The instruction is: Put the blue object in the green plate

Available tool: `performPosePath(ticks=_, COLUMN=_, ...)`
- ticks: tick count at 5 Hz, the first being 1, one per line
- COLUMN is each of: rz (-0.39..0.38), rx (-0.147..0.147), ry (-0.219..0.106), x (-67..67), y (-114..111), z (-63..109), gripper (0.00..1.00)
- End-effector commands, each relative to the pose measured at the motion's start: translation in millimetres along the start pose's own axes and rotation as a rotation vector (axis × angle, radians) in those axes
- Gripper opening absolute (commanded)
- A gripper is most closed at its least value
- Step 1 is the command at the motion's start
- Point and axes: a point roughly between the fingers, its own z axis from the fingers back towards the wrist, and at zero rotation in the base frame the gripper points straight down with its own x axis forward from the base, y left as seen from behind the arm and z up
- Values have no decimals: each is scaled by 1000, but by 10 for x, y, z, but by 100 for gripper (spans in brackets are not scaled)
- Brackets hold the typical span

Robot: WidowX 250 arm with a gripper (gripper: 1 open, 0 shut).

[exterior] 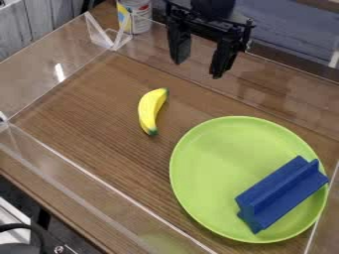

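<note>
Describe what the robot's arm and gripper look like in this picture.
The gripper is black all over: a boxy dark body at the top with long, narrow black fingers hanging from it. The fingers are straight and slim, with no coloured pads or markings that can be made out. Only the lower end of the arm shows, also black; cables or labels are too small to tell.

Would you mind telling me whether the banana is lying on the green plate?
No, the banana lies on the bare wooden table to the left of the green plate, clear of its rim.
</note>
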Motion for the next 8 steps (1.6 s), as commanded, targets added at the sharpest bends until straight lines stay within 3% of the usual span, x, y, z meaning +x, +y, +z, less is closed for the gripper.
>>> performPosePath(ticks=1, rz=-53, rx=-11, ry=16, x=-67, y=-287, z=-55, gripper=100)
performPosePath(ticks=4, rz=-282, rx=-46, ry=24, x=-307, y=-1350, z=-373, gripper=100)
performPosePath(ticks=5, rz=-333, rx=-49, ry=20, x=-335, y=-1522, z=-518, gripper=100)
performPosePath(ticks=6, rz=-346, rx=-43, ry=-5, x=-311, y=-1513, z=-555, gripper=100)
performPosePath(ticks=8, rz=-374, rx=-38, ry=-98, x=-345, y=-1472, z=-294, gripper=100)
